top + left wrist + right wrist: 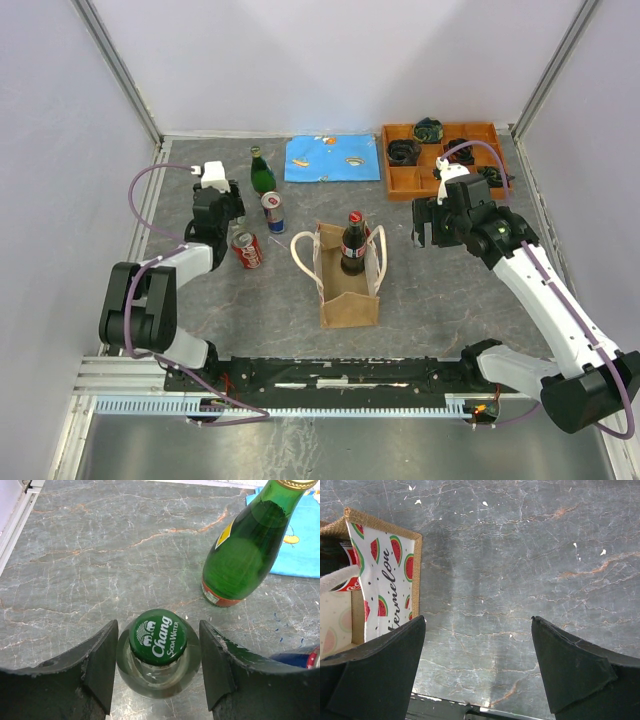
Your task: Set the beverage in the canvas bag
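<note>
Robot lab cell, white panel walls (pixel 330 60), marbled tabletop (pixel 440 300)

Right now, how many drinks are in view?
5: cola bottle in the canvas bag; green bottle by the blue cloth; blue can before it; red can nearby; Chang bottle between the left fingers. The bag may hide more.

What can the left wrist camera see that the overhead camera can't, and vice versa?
Only the left wrist view: a green cap reading Chang Soda Water, on a clear bottle held between the left gripper's fingers. Only the overhead view: the canvas bag with a dark cola bottle standing in it, the orange tray, a red can and the right gripper. Both: the green bottle, the blue cloth and the marbled tabletop.
</note>
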You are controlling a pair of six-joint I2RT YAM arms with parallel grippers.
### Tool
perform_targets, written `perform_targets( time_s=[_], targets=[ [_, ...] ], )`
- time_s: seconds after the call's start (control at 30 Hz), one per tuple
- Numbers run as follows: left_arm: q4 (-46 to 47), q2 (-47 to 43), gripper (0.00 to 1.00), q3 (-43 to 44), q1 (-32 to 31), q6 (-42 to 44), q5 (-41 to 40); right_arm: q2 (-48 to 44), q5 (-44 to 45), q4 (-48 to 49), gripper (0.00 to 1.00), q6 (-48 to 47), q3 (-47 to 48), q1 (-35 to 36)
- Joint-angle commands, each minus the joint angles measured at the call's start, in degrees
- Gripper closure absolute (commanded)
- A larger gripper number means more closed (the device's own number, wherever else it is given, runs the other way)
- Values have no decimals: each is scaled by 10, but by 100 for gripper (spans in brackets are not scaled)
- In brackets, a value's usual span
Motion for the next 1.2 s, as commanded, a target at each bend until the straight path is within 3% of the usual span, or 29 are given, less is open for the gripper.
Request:
perform_targets(
  time_s=[0.0, 0.33, 0.8, 1.17],
  targets=[
    [-24, -46, 97, 32, 3, 10, 4, -3, -2, 13, 6, -3, 18, 2],
    [-111, -113, 97, 116, 2, 20, 15, -9, -6, 22, 6, -4, 13, 2],
    [-208, -139, 97, 255, 2, 19, 26, -11, -12, 28, 6, -7, 11, 1],
    [-261, -164, 97, 357, -21, -41, 110, -5, -20, 33, 6, -4, 12, 2]
  ],
)
